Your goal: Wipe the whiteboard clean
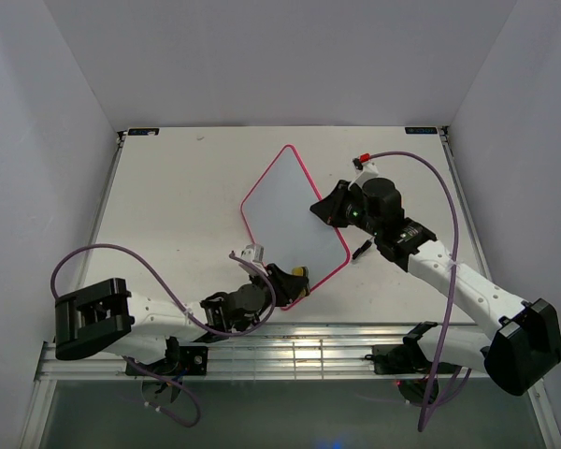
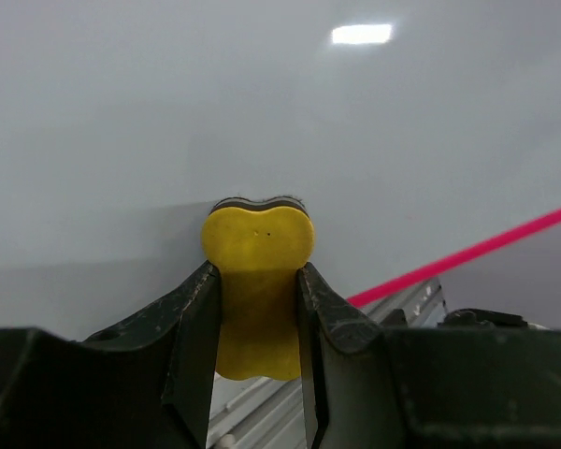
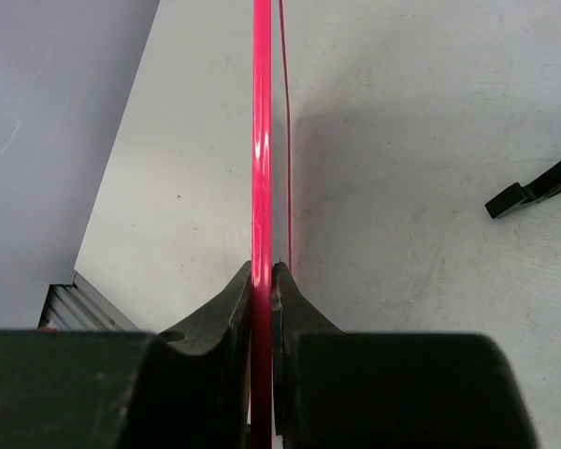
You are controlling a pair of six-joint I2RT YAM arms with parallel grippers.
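Note:
The whiteboard (image 1: 290,215), white with a thin pink-red frame, lies tilted in the middle of the table. I see no writing on its surface. My right gripper (image 1: 323,211) is shut on its right edge; the right wrist view shows the red frame (image 3: 261,140) edge-on between the jaws. My left gripper (image 1: 290,279) is shut on the small yellow peanut-shaped eraser (image 2: 257,253) at the board's near corner. In the left wrist view the eraser's dark felt end presses against the white board surface (image 2: 280,122), with the frame (image 2: 486,248) to the right.
A small black foot piece (image 1: 361,249) lies on the table right of the board and also shows in the right wrist view (image 3: 535,187). A small red cable plug sits on the right arm's wrist camera. A metal rail (image 1: 290,351) runs along the near edge.

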